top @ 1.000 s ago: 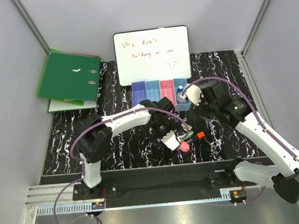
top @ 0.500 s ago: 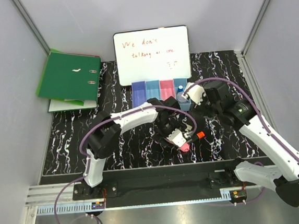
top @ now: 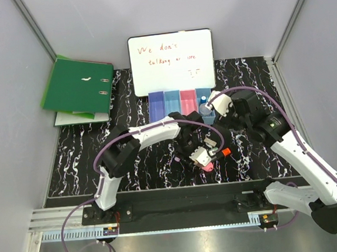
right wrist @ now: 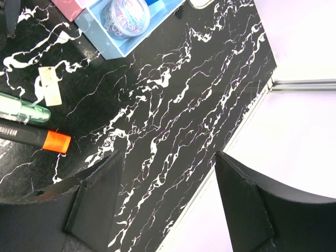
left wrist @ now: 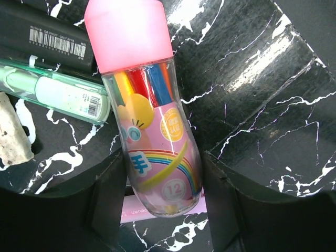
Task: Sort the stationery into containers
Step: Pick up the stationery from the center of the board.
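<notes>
The left gripper (left wrist: 163, 176) was clenched on the pink-capped tube (left wrist: 149, 115), which lay on the table (left wrist: 273, 105) near of the bins (top: 172, 104), just beside a green highlighter (left wrist: 60, 94). The right gripper (right wrist: 167, 181) hung released, holding nothing, by the rightmost bin.

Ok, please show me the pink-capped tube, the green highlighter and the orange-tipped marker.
pink-capped tube (left wrist: 152, 142), left wrist view, on its clear printed body.
green highlighter (left wrist: 58, 92), left wrist view, on its pale green barrel.
orange-tipped marker (right wrist: 56, 142), right wrist view, on its orange end.
</notes>
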`<state>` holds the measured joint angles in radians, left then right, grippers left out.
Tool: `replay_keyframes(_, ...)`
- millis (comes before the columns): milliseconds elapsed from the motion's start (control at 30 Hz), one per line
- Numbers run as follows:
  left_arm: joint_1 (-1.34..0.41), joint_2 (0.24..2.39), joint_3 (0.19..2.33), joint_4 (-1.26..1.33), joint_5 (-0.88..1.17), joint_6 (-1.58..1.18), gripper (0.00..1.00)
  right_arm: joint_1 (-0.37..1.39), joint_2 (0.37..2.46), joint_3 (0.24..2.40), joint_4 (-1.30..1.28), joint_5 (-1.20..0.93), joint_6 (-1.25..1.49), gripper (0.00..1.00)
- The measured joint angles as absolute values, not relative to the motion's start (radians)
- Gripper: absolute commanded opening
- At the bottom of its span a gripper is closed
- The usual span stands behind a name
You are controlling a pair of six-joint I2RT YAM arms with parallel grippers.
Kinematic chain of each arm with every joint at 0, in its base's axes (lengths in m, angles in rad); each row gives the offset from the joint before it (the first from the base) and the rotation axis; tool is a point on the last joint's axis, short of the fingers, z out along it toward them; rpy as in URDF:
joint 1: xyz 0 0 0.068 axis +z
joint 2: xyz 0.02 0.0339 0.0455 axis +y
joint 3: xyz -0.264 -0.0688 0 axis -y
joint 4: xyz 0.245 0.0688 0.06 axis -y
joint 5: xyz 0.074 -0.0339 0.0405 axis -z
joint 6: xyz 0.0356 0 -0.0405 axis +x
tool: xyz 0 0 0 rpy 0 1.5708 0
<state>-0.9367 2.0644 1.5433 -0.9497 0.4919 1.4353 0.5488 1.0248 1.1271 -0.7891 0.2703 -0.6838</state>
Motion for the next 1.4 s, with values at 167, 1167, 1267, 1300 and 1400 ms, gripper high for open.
replay_keyframes(167, -0.937, 2.068, 1.550, -0.945, 0.487, 1.388, 0.00, 0.549, 1.023, 1.123, -0.775, 0.273, -0.682, 0.75)
replay_keyframes(1167, -0.724, 1.665, 1.194, -0.479, 0.389, 0.814, 0.00, 0.532, 0.907, 0.952, -0.767, 0.133, -0.519, 0.75)
replay_keyframes(1267, -0.692, 1.607, 1.156, -0.429, 0.361, 0.753, 0.00, 0.529, 0.908, 0.952, -0.801, 0.011, -0.530, 0.75)
replay_keyframes(1300, -0.686, 1.590, 1.147, -0.414, 0.356, 0.738, 0.00, 0.529, 0.914, 0.956, -0.814, -0.029, -0.532, 0.76)
replay_keyframes(1400, -0.685, 1.528, 1.102, -0.369, 0.355, 0.704, 0.00, 0.529, 0.957, 0.983, -0.837, -0.141, -0.534, 0.80)
